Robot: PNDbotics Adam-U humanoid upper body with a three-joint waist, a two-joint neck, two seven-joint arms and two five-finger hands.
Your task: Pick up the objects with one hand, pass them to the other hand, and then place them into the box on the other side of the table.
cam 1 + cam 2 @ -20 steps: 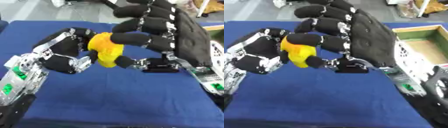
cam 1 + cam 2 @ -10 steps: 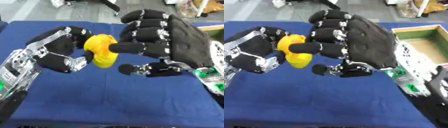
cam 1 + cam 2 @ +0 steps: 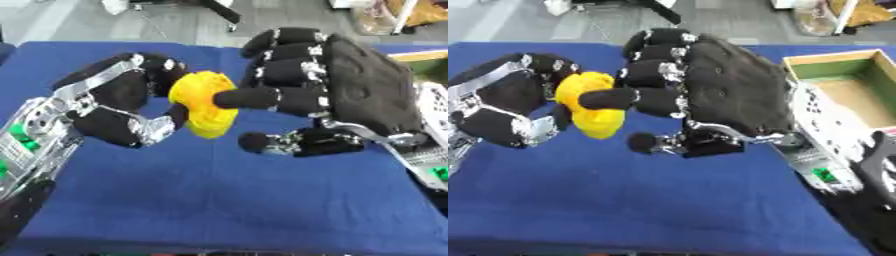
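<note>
Yellow object (image 3: 203, 102), held above blue table (image 3: 219, 200): left hand (image 3: 114, 107) curled round it, right hand (image 3: 710, 95) fingers bent, 1 touching, not gripping. Looks light, rumpled, possibly slippery; grasp the exposed right-facing side.

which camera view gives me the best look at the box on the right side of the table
The right eye view. There the box shows its green inner walls and bare tan floor, beyond the right hand, only its far right side cut off. The left eye view catches just a sliver of its rim at the right edge.
</note>
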